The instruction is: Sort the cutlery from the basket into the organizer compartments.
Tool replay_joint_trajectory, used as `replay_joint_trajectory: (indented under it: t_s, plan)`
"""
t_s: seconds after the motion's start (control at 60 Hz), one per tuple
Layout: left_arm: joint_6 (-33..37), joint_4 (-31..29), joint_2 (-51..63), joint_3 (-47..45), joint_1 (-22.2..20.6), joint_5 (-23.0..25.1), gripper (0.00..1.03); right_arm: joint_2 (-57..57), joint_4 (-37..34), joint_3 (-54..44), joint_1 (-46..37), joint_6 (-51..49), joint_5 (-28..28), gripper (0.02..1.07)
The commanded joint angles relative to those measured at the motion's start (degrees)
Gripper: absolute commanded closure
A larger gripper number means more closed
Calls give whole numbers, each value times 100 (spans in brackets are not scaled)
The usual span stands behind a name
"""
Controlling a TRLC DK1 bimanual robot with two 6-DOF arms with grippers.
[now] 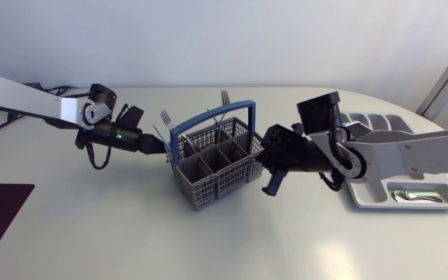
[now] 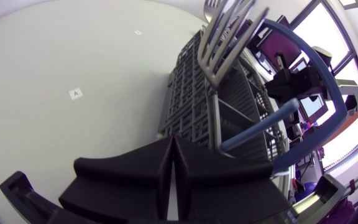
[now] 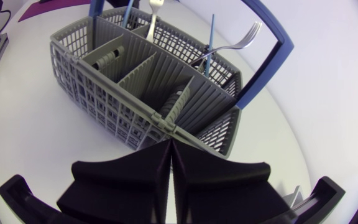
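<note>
Seen from overhead, a white worktop point(image 1: 92, 233) with a rounded far edge, and an arm entering from each side.

At the left, my left end effector point(image 2: 173, 143) lies low, just beside the left side of the basket. Its two black fingers are pressed together with nothing between them.

In the middle of the worktop stands a grey plastic lattice cutlery basket point(image 1: 208, 183) with inner dividers and an arched blue carrying handle point(image 1: 243, 103). Silver metal forks point(image 1: 225, 98) stand tines-up in the compartments along its far side. A thin blue utensil handle point(image 3: 212, 37) stands with them. The near compartments look empty.

Next, my right end effector point(image 3: 169, 155) sits close to the basket's near right corner. Its fingers are also closed flat against each other and carry nothing.

Against the right edge of the worktop lies a pale grey organizer tray point(image 1: 364, 204). Its long near compartment holds silver cutlery point(image 1: 414, 194), probably spoons.

I judge the forks stiff, light and smooth, so likely slippery between broad fingers. The best hold looks like the bare neck just under the tines, pinched across the flat faces. A straight upward lift should clear the dividers and the blue arch. The basket itself seems light and could slide or tip if a fork snags.
</note>
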Motion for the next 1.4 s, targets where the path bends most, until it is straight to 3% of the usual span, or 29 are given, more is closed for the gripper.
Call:
replay_joint_trajectory:
  t_s: [0.0,0.283,0.483,0.667,0.967,1.033,1.133,1.217,1.383]
  plan:
    - [369,-265,-336,-385,29,155,100,172,88,192,-111,203,59,101]
    - [888,-476,-951,-1273,-367,217,100,286,88,438,-419,432,-73,101]
    - [1319,-898,-1083,-1308,-745,217,100,558,88,693,-507,511,-82,101]
    - [1573,-1108,-1461,-1554,-1035,199,100,646,26,834,-656,528,-442,101]
    - [1573,-1091,-1909,-1932,-1606,-223,100,840,-176,1203,-639,546,-636,101]
    - [1644,-1100,-2085,-1968,-1413,-249,100,506,-238,1009,-674,546,-636,101]
    - [1784,-1108,-2226,-1739,-534,-240,100,-268,-536,631,-674,458,-627,101]
    - [1802,-1108,-2041,-1405,-51,-231,100,-936,-923,359,-674,344,-653,101]
    - [1213,-643,-1241,-623,222,-231,100,-1753,-1916,60,-577,124,-961,101]
